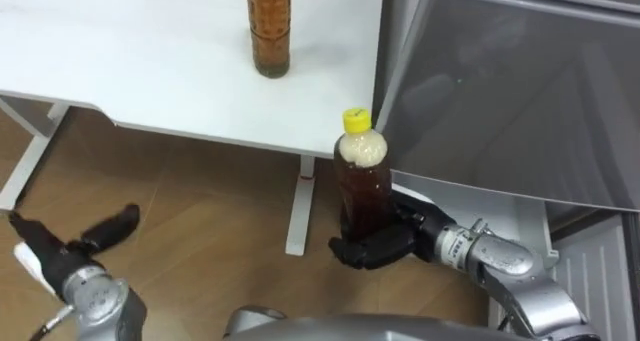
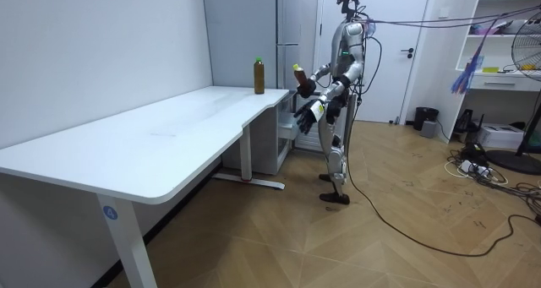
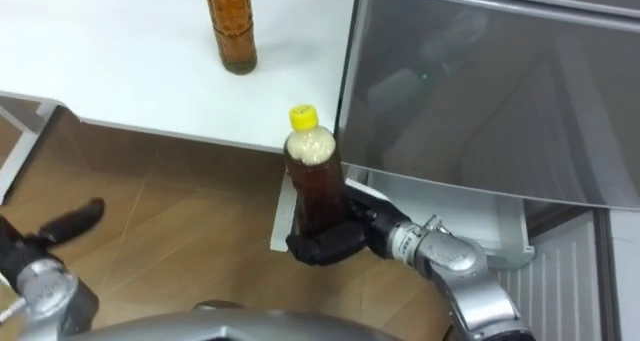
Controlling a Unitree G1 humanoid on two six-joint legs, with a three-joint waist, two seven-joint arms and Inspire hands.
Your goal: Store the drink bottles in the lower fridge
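A brown drink bottle with a yellow cap (image 1: 361, 171) (image 3: 313, 173) stands upright in my right hand (image 1: 378, 243) (image 3: 330, 243), whose dark fingers curl round its base, in front of the grey fridge door (image 1: 500, 91). A second brown drink bottle (image 1: 269, 26) (image 3: 229, 23) (image 2: 259, 76) stands on the white table (image 1: 150, 71) near its far edge. My left hand (image 1: 95, 233) (image 3: 60, 226) hangs low at the lower left over the wooden floor, fingers straight and holding nothing. In the room view I stand at the table's far end beside the fridge (image 2: 254, 35).
A white table leg (image 1: 300, 206) drops to the floor just left of the held bottle. White lower fridge parts (image 1: 585, 271) show at the lower right under the grey door. Wooden floor (image 1: 190, 211) lies between my hands.
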